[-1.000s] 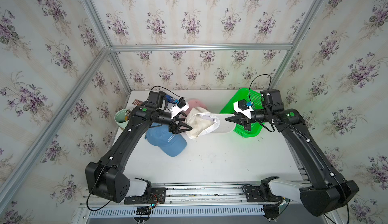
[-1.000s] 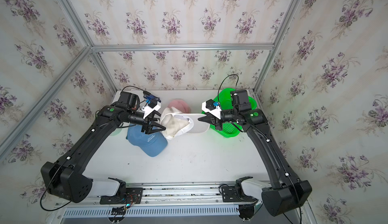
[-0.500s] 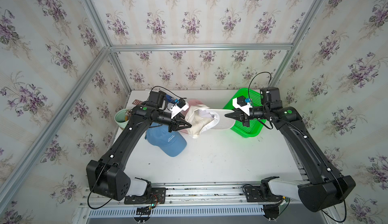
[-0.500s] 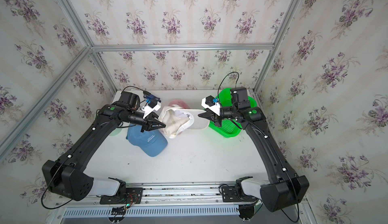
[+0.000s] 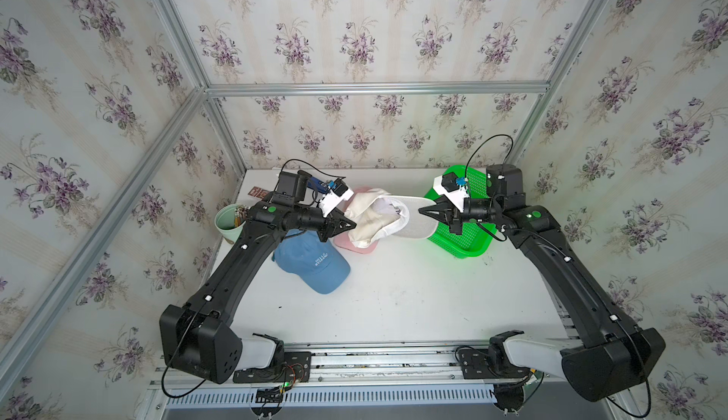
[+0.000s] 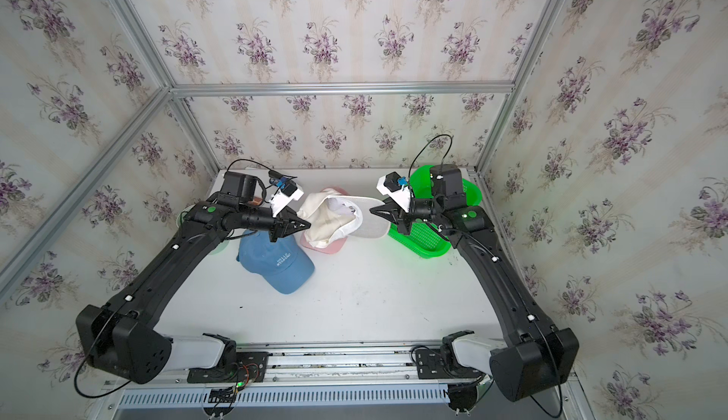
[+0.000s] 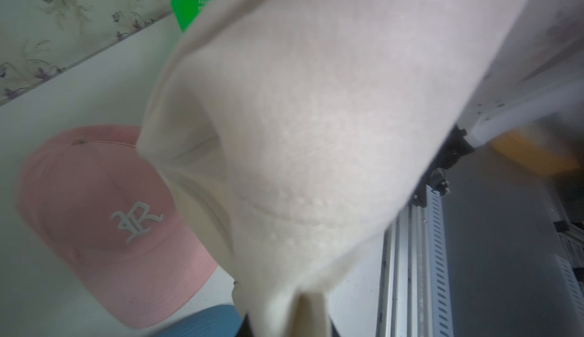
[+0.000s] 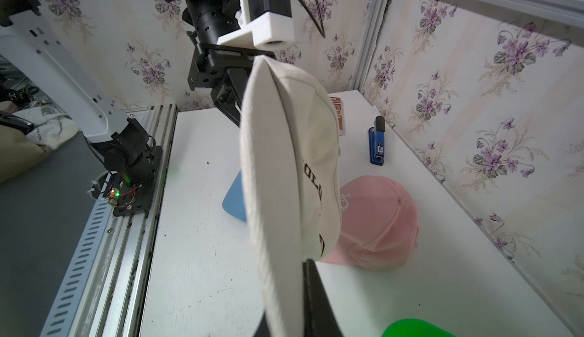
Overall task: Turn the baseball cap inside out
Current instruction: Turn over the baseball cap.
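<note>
Fingers of the left gripper (image 5: 351, 225) are pinched narrowly together on the left edge of the crown of a cream fabric baseball cap (image 5: 372, 217); the left wrist view shows that cloth (image 7: 316, 130) gathered at the fingertips. At the far left of the white table (image 5: 394, 300) stands a mint-green plastic cup (image 5: 226, 223). Near the left arm lies a blue cotton cap with white lettering (image 5: 315, 264), resting on the table. Just right of it, a pink cotton cap (image 5: 354, 248) sits on the table directly beneath the cream one, which hangs in the air between the two grippers, its opening facing the arms' bases. The right gripper (image 5: 420, 211) is clamped on the cap's stiff brim, seen edge-on in the right wrist view (image 8: 278, 193). Behind that gripper, at the far right, sits a green plastic mesh basket (image 5: 465, 237).
</note>
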